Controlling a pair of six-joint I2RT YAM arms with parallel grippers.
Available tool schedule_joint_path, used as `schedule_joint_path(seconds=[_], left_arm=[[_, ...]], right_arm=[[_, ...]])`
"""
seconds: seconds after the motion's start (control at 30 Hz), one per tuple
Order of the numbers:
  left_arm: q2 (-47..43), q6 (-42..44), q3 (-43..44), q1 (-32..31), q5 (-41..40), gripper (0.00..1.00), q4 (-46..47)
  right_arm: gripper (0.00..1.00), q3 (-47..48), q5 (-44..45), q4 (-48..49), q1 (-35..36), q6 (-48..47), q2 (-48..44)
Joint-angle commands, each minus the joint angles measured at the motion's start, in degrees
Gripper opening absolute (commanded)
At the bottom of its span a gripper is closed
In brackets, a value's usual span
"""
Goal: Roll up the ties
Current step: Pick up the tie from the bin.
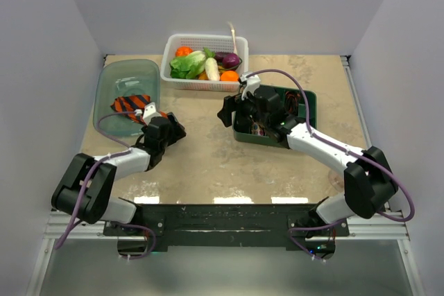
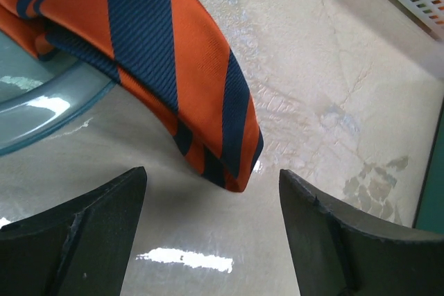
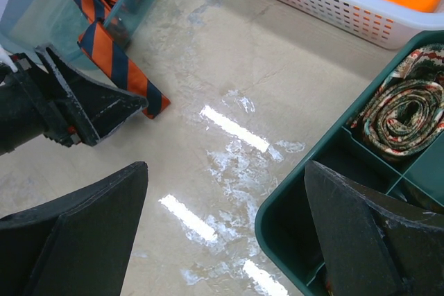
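Observation:
An orange tie with dark blue diagonal stripes (image 2: 159,53) hangs out over the rim of a clear teal bin (image 2: 41,112), its tip resting on the table. My left gripper (image 2: 211,202) is open just short of that tip, nothing between its fingers (image 2: 90,233). From above, the tie (image 1: 130,105) lies bunched in the bin with the left gripper (image 1: 164,120) at its right end. My right gripper (image 3: 225,171) is open and empty above the table, beside a green tray (image 3: 291,199) holding a rolled patterned tie (image 3: 406,112). In the right wrist view the striped tie (image 3: 114,64) and the left gripper (image 3: 87,105) show too.
A white basket (image 1: 175,77) of vegetables stands at the back, between the clear bin (image 1: 111,77) and the green divided tray (image 1: 309,102). The right arm reaches over the tray. Walls close in on both sides.

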Motion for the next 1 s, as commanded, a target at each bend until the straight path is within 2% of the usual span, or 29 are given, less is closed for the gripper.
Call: schedule_joint_path(seconds=[0.0,0.07,0.17,0.27,0.3,0.5,0.7,0.83,0.87,0.97], left_arm=[[3.61,-1.71,2.35,-0.32,-2.22,0.81,7.31],[5.63,-1.63,2.26,-0.32,-1.25,0.78,10.82],[8.27,-2.33,3.31,-0.32,-1.51,0.65,11.97],[10.30,-2.77,4.02,-0.32,-2.12,0.49,12.94],[10.65,-3.03,4.19,-0.32,-2.65,0.41,13.03],[11.09,-2.16,4.11,-0.32,-3.09,0.14,13.29],[8.20,1.17,2.88,-0.32,0.94,0.02,15.92],[4.16,5.30,2.96,-0.32,7.61,0.01,16.80],[3.45,6.45,3.31,-0.32,11.63,0.01,16.63],[0.29,9.97,4.90,-0.67,17.36,0.00,13.91]], right_arm=[[0.99,-0.21,0.69,1.30,0.32,-1.40,-0.31],[0.99,0.14,0.69,1.12,0.32,-1.58,0.04],[0.99,0.49,0.69,0.95,0.23,-1.75,0.48],[0.99,0.49,0.69,0.86,0.32,-1.84,0.74],[0.99,0.49,0.69,0.77,0.23,-1.84,0.74],[0.99,1.02,0.34,0.51,0.23,-1.93,1.45],[0.99,2.60,-0.89,-0.11,0.23,-1.67,2.32],[0.99,3.92,-2.12,-0.37,0.14,-0.53,3.03],[0.99,4.62,-2.03,-0.46,0.23,0.52,3.38],[0.99,6.55,-3.52,-0.72,-0.03,1.93,3.64]])
